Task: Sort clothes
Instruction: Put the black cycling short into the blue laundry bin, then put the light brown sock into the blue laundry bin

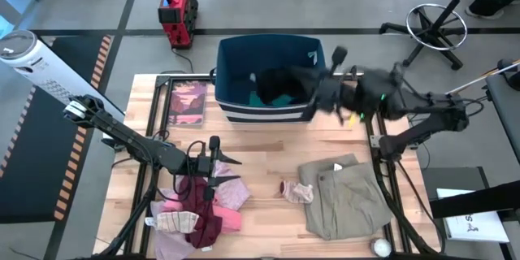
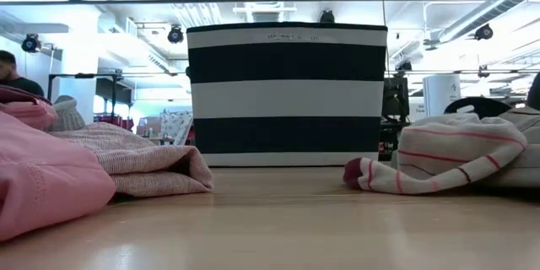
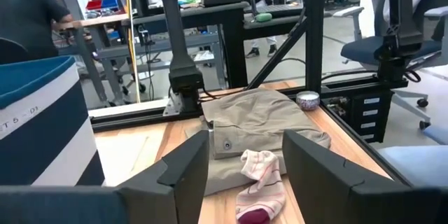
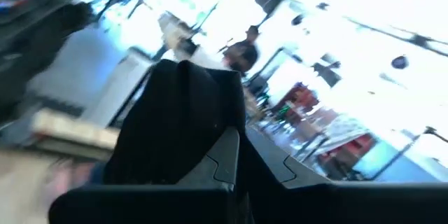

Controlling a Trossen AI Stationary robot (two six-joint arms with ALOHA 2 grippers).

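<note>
Little writing can be read: the navy bin [image 1: 268, 81] carries small grey lettering on its top stripe in the low view, too fine to make out, and in the left wrist view its wall, cut off at the frame's left edge, shows what looks like "T5 - 01".

The right gripper [image 1: 318, 91] hangs over the bin at upper centre of the high view, its fingers clenched on a black garment [image 4: 178, 122] that drapes down and hides most of their tips. The left gripper [image 1: 216, 156] hovers at lower left with fingers spread, holding nothing, above the pink and maroon clothes pile [image 1: 195, 211]. The striped sock [image 1: 296, 191] lies at lower centre, just beside the khaki-grey garment [image 1: 349, 199]. A pink book [image 1: 188, 102] lies left of the bin.
</note>
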